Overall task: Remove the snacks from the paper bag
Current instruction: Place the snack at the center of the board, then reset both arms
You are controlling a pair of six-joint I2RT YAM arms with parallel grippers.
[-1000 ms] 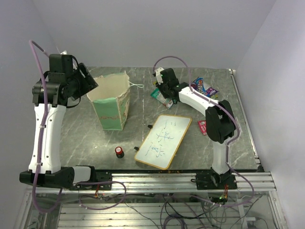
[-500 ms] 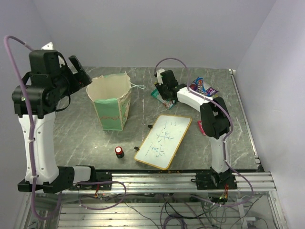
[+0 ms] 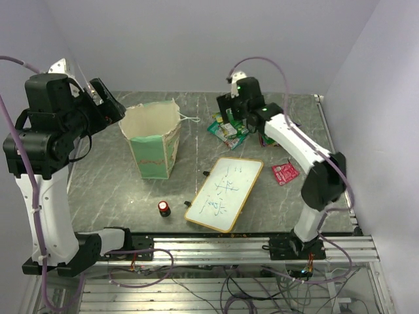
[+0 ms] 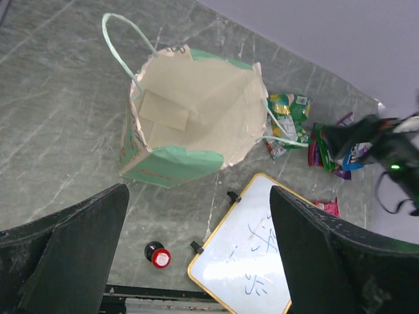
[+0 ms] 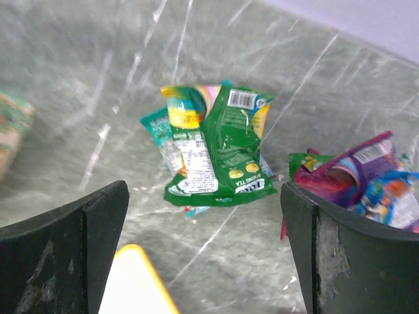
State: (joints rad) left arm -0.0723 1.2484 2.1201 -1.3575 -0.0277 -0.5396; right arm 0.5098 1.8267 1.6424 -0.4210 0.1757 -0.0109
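Note:
The green paper bag (image 3: 154,142) stands upright at the left-middle of the table. From above in the left wrist view, the paper bag (image 4: 171,167) shows its cream inside and part of its green outside. Green-and-white snacks (image 3: 228,131) (image 5: 219,147) lie on the table right of the bag, purple-blue snacks (image 5: 370,176) (image 4: 327,156) beside them. A pink packet (image 3: 285,173) lies farther right. My left gripper (image 3: 108,101) (image 4: 198,196) hangs open high above the bag's left side, holding nothing. Just over the green packets my right gripper (image 3: 230,119) (image 5: 203,196) stands open and empty.
A wood-framed whiteboard (image 3: 224,193) lies tilted in front of the snacks; its yellow corner (image 5: 134,281) shows below my right fingers. A red-capped black cylinder (image 3: 163,208) stands near the front edge. The bag's white string handle (image 3: 188,118) sticks out toward the snacks.
My right gripper has opened and lifted, leaving the green packet on the table; its elbow swung right. My left arm has risen higher and its jaws have opened wide.

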